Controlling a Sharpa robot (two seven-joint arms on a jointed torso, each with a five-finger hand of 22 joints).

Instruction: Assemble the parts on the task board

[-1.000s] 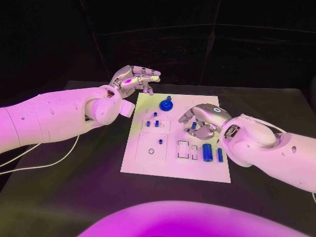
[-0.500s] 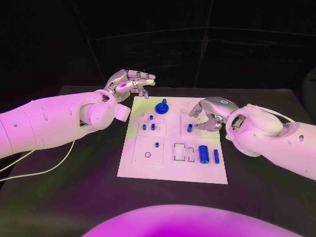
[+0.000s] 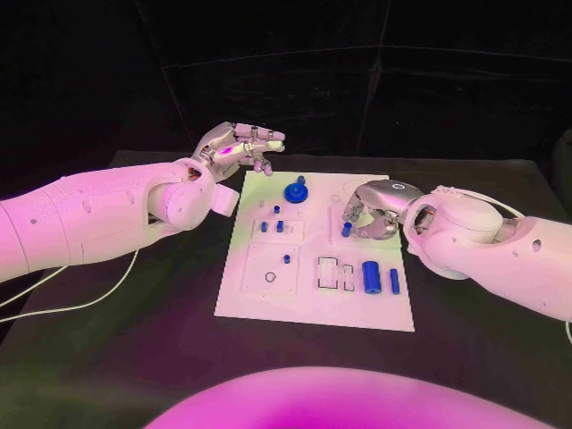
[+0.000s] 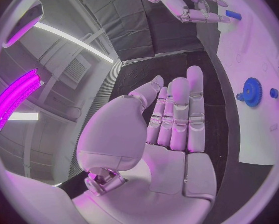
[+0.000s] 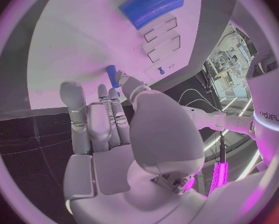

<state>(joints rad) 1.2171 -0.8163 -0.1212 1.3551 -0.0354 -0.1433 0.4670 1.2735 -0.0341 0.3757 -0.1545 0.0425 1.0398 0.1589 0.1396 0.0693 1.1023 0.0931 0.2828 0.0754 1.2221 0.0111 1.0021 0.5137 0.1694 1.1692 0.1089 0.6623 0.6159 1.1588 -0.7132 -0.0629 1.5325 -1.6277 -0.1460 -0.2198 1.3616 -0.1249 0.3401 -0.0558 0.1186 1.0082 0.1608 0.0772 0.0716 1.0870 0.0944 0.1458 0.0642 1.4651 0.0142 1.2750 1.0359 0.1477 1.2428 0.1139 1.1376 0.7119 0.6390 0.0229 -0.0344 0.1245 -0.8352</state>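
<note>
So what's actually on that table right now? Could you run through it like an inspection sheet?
Surface: black table, dark cloth cover.
Job's things: white task board at centre; blue gear near its far edge; large blue cylinder near the right side; small blue pegs; blue peg by the right hand.
Clutter: nothing seen.
Hands: left hand raised off the board's far left corner, holding nothing; right hand over the board, fingers at the blue peg.
Cables: white cable on the table's left.
Surroundings: dark backdrop.

Matt white plastic task board [image 3: 315, 295], smooth blue plastic parts [image 3: 371, 278], glossy white arm shells w/ metallic silver left hand [image 3: 241, 145], matt black table [image 3: 131, 340]
</note>
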